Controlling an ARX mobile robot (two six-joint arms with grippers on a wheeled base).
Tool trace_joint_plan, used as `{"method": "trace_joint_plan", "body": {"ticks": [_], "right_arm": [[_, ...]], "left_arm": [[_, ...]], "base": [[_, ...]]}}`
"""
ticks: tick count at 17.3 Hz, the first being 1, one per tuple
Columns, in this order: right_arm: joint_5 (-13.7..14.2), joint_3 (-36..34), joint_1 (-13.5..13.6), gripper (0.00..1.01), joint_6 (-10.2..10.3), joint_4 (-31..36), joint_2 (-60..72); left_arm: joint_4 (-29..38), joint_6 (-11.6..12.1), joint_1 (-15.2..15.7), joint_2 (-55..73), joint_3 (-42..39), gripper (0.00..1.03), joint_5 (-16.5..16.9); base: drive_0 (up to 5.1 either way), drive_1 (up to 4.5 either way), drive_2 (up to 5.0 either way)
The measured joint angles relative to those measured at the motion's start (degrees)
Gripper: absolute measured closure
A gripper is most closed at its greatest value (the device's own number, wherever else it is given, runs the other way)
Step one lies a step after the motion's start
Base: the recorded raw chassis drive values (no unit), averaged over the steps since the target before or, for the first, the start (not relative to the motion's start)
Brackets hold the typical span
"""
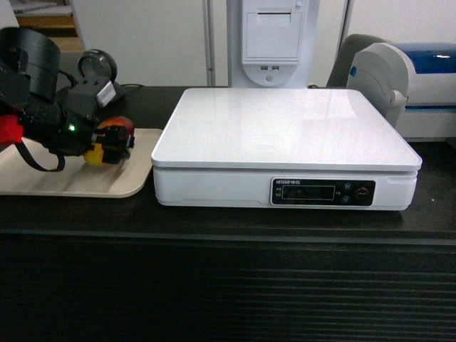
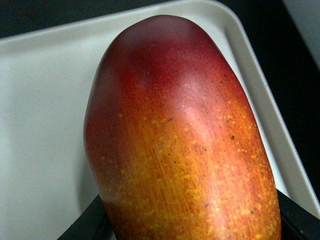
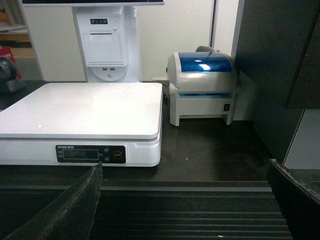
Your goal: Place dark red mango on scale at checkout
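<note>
The dark red mango (image 1: 115, 132) is over the beige tray (image 1: 71, 182), left of the scale (image 1: 285, 128) on the checkout (image 1: 228, 285). My left gripper (image 1: 110, 144) is shut on it. In the left wrist view the mango (image 2: 180, 135) fills the frame, red end away from me, with black fingers (image 2: 85, 225) at both lower sides and the tray (image 2: 40, 125) beneath. Whether it rests on the tray or hangs just above it I cannot tell. My right gripper (image 3: 185, 205) is open and empty in front of the counter's ribbed front, near the scale (image 3: 85, 107).
A white and blue label printer (image 1: 406, 78) stands right of the scale, also seen from the right wrist as the printer (image 3: 202, 85). A white terminal (image 1: 271, 43) rises behind the scale. A dark round device (image 1: 96, 68) sits behind the tray.
</note>
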Motion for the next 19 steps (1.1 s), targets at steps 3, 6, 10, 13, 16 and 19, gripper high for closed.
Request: {"method": "trace_joint_plan", "body": {"ticks": [3,6,10,13,16,19], "right_arm": [[0.00,0.00,0.00,0.03,0.00,-0.02,0.00],[0.00,0.00,0.00,0.03,0.00,0.00,0.00],[0.00,0.00,0.00,0.03,0.00,-0.02,0.00],[0.00,0.00,0.00,0.03,0.00,0.00,0.00],[0.00,0.00,0.00,0.03,0.00,-0.02,0.00],[0.00,0.00,0.00,0.03,0.00,0.00,0.00]], "left_arm": [[0.83,0.15,-1.88,-8.44,-2.19,0.44,-0.44],[0.42,-0.55,-7.56,-14.69,-1.55,0.44,-1.38],[-3.04,-4.72,-16.96,-11.13,5.27,0.45,-3.43],[-6.62,-8.11,-26.12,-4.20,13.60,0.45,-5.07],[-9.27,-8.92,-28.22,0.72,17.09,0.45,-6.60],[-10.99,-9.18,-28.89,3.26,18.75,0.45,-7.89]], "base": [[0.0,0.00,0.0],[0.0,0.00,0.0],[0.0,0.00,0.0],[0.0,0.00,0.0],[0.0,0.00,0.0],[0.0,0.00,0.0]]}}
